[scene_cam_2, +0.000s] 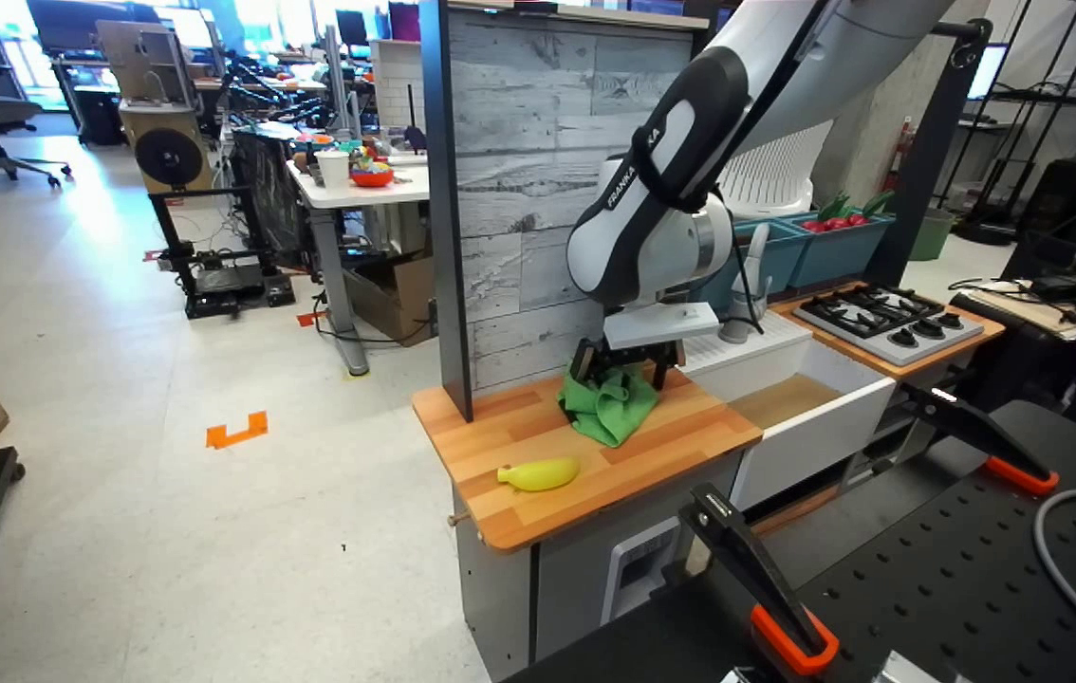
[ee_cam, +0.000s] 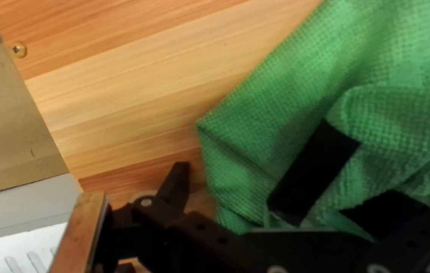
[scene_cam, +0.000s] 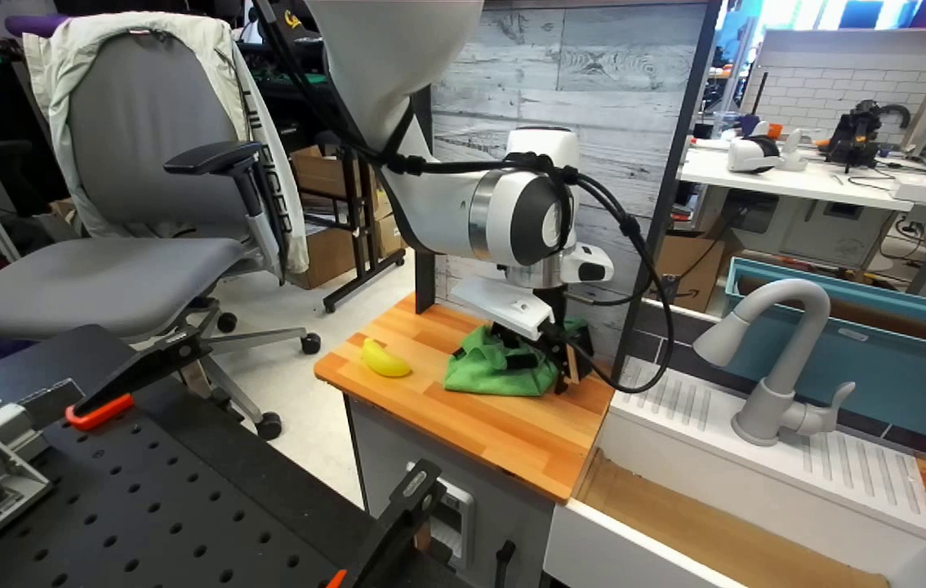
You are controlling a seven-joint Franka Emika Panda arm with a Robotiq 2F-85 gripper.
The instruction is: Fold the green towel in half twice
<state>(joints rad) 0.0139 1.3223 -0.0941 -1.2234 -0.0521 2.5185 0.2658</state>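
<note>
In an exterior view the gripper [scene_cam_2: 621, 378] points down near the middle of the frame. Its fingers [ee_cam: 179, 185] are spread wide, one toward the left and one toward the right, with green cloth showing below and between them. That cloth is the green towel [scene_cam_2: 612, 413], a rumpled heap on the wooden tabletop [scene_cam_2: 699, 427]; it lies under the gripper and reaches from there toward the bottom of the frame.

In the wrist view the gripper comes in along the lower edge. One finger stands over bare wood, left of bottom centre, just beside the towel's left edge; the other, toward the lower right, blends with dark shapes and is hard to make out. The towel fills the right part of the frame, a corner pointing left near the centre and a loose fold doubled over at right. A black strip [ee_cam: 313, 174] shows against the cloth, one end meeting that fold; what it belongs to cannot be told. Nor can I tell whether the fingertips press on the cloth.

In an exterior view a white housing [scene_cam: 504, 306] covers part of the gripper, and the towel bunches at its lower left, at frame centre. A yellow banana-shaped object [scene_cam: 385, 359] lies farther left, apart from the towel.
</note>
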